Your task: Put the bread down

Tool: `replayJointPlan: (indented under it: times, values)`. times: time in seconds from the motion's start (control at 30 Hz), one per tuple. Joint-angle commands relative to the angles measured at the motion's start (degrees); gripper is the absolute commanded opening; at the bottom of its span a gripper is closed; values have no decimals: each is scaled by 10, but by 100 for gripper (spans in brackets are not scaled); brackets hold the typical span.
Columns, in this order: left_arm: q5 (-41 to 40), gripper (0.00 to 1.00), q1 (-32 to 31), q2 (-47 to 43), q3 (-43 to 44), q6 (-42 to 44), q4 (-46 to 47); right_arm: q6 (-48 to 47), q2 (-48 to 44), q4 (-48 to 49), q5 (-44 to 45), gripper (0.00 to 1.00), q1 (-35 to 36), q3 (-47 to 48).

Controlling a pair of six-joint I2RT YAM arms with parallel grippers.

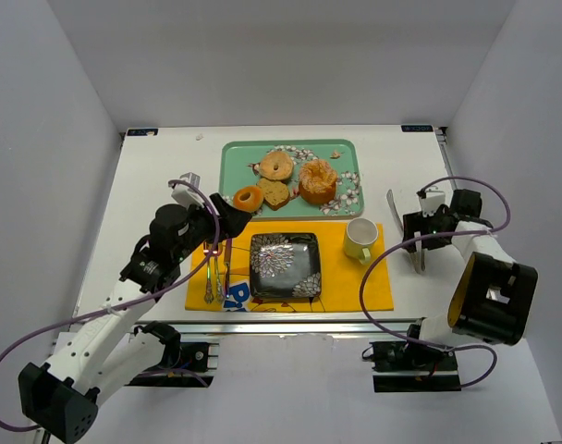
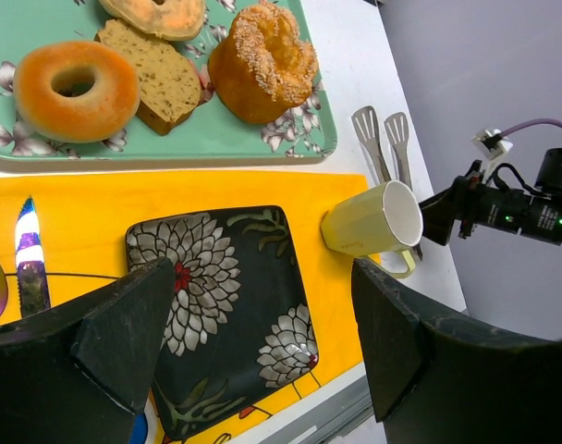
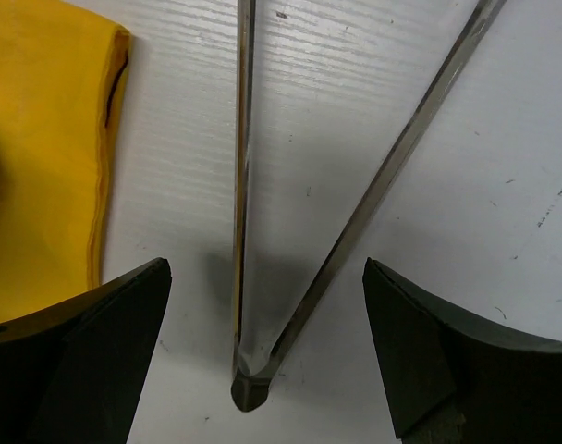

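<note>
- The white counter (image 1: 152, 185) is carrying a yellow cloth mat (image 1: 378, 289).
- A green flowery tray (image 1: 235, 155) is sitting behind the mat.
- A black square flowery plate (image 1: 286, 266) is lying on the mat.
- The left hand (image 2: 262, 314) is hanging near the tray, spread wide, empty.
- The right hand (image 3: 267, 277) is gaping open around thin metal tongs (image 3: 384, 180).
- The brown bread slice (image 2: 161, 79) is lying on the tray beside an orange doughnut (image 2: 76, 90).

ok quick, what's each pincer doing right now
left pincer: open, empty
right pincer: open, tongs between its fingers, not gripped
</note>
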Motion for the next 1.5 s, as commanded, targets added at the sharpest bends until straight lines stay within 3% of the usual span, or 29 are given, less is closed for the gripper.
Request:
replayJointPlan:
  times: [0.0, 0.27, 0.53, 0.63, 0.7, 0.83, 0.93, 1.1, 1.37, 1.47]
  values:
    - [-2, 86, 2, 4, 10, 6, 8, 25, 26, 54, 47, 89, 17, -2]
    - [-4, 86, 2, 18, 24, 6, 3, 31, 78, 102, 74, 89, 24, -8]
    - [-6, 86, 2, 24, 37, 10, -14, 38, 120, 145, 62, 74, 39, -10]
    - [-7, 86, 2, 19, 33, 5, -13, 35, 130, 143, 51, 57, 39, -7]
    - [-10, 86, 2, 13, 33, 4, -18, 22, 129, 124, 41, 38, 37, 2]
    - [-18, 86, 2, -2, 32, 2, -27, 11, 107, 103, 14, 28, 37, 24]
    - [-20, 86, 2, -11, 31, -1, -37, 18, 81, 82, -25, 1, 37, 72]
    - [-23, 86, 2, -19, 32, -3, -43, 71, 87, 32, -89, 2, 63, 195]
    - [-31, 86, 2, -29, 42, -3, -60, 173, 141, 23, -131, 36, 146, 332]
    - [-36, 86, 2, -42, 40, -7, -67, 185, 159, 21, -134, 39, 165, 357]
